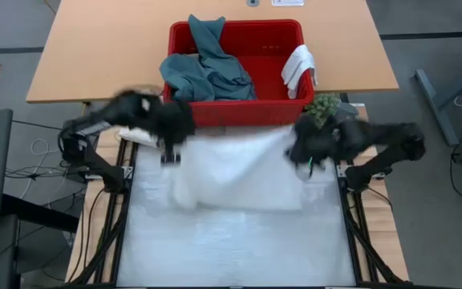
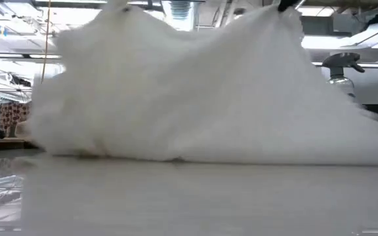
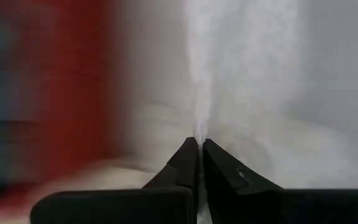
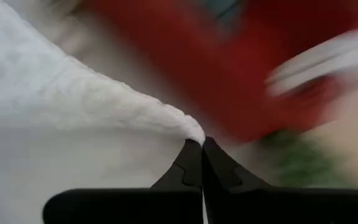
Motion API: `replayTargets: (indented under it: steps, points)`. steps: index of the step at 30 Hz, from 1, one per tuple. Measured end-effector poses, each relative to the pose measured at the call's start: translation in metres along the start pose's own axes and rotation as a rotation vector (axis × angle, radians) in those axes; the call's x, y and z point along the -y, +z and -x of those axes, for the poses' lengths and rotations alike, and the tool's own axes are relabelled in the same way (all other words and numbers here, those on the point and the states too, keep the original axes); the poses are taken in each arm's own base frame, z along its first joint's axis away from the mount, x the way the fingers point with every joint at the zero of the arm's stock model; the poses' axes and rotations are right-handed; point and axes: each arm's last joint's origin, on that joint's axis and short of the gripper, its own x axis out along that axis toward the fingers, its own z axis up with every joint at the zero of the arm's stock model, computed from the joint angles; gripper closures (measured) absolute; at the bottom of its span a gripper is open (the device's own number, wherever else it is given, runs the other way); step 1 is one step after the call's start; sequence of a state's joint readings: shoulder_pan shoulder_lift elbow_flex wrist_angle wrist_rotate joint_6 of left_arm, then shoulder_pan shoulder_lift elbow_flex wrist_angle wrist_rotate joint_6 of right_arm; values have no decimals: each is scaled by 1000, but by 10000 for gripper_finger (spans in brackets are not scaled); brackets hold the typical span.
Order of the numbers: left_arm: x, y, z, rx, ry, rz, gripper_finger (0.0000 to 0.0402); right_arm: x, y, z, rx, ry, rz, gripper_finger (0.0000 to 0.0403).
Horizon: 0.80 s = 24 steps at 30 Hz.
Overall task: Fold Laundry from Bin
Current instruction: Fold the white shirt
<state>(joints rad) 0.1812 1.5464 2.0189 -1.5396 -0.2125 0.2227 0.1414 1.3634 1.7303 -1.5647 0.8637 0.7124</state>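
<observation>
Both my grippers hold up the white textured towel (image 1: 235, 172), which is stretched between them over the table's far half. My left gripper (image 3: 199, 142) is shut on its left upper end and my right gripper (image 4: 201, 142) on its right upper corner. In the low view the towel (image 2: 202, 98) slopes down from both held points to the table. Behind it stands the red bin (image 1: 239, 108). A teal-green garment (image 1: 207, 68) lies inside the bin, and a small white cloth (image 1: 299, 68) hangs over its right rim. My left gripper pinches a narrow ridge of the towel (image 3: 199, 127) between its two fingertips, slanting down from the table's left. The cloth spreads away beyond the tips. My right gripper pinches the towel's corner (image 4: 191, 132) at the fingertips, slanting down from the right. The towel's lower edge (image 2: 176, 157) lies on the table.
The bin stands close behind both grippers on a wooden table (image 1: 95, 48). A small green leafy thing (image 1: 323, 108) sits by the bin's near right corner, beside my right arm. The work surface's near half (image 1: 231, 249) lies in front of the towel.
</observation>
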Motion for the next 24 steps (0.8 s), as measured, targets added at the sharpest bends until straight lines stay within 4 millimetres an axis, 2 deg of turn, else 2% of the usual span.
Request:
replayTargets:
  steps: [4, 6, 9, 11, 14, 17, 20, 24]
  points:
    - [-63, 14, 54, 208, 635, -44, 401, 69, 36, 1, 188, -330, -33, 386]
    - [-86, 20, 84, 325, 857, -25, 401, 95, 54, 8, 258, -382, -69, 386]
    - [-100, 23, 122, 496, 1036, -27, 401, 123, 74, 28, 387, -372, -96, 386]
    - [-101, 23, 135, 569, 1097, -33, 401, 136, 80, 47, 481, -350, -122, 386]
    - [-90, 18, 140, 583, 1042, -34, 401, 143, 81, 67, 543, -307, -140, 386]
    - [-77, 9, 135, 551, 911, -19, 401, 138, 77, 76, 553, -236, -141, 386]
    - [-64, 4, 122, 460, 794, -38, 401, 129, 69, 75, 507, -191, -126, 386]
    - [-48, 2, 102, 361, 635, 8, 401, 110, 56, 63, 382, -155, -96, 386]
